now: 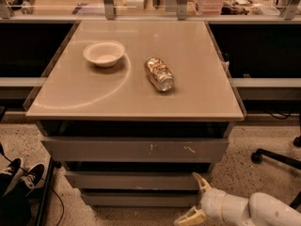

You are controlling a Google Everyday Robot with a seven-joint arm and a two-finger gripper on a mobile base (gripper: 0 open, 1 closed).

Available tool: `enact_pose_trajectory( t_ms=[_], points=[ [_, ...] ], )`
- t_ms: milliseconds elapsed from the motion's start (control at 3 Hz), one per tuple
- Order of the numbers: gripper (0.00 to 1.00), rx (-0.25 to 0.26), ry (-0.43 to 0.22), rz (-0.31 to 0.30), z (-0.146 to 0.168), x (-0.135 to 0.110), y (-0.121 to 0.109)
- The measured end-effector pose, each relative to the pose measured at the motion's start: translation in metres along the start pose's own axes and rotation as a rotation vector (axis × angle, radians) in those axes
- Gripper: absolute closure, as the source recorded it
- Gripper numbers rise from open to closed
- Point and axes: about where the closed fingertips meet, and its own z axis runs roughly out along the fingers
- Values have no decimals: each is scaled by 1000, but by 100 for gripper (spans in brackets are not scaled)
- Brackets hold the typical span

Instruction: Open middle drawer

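Note:
The grey cabinet has three drawer fronts under its tabletop. The middle drawer (134,180) is a plain grey handleless front and looks shut, below the taller scratched top front (136,150) and above the narrow bottom front (136,199). My gripper (195,199) is at the lower right, just in front of the cabinet's right end. Its two cream fingers are spread open with nothing between them. The upper fingertip (201,179) is at the right end of the middle drawer; I cannot tell if it touches. The lower fingertip (189,217) is near the floor.
A white bowl (104,53) and a can lying on its side (159,73) rest on the beige tabletop (197,98). Black shoes (19,172) and a cable lie on the floor at the left. An office chair base (277,157) is at the right.

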Motion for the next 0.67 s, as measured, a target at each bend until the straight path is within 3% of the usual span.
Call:
enact_pose_trajectory(
  t_ms=[333, 667],
  points=[
    [0, -16, -52, -16, 37, 5, -24],
    [0, -66, -46, -70, 86, -2, -61]
  ],
)
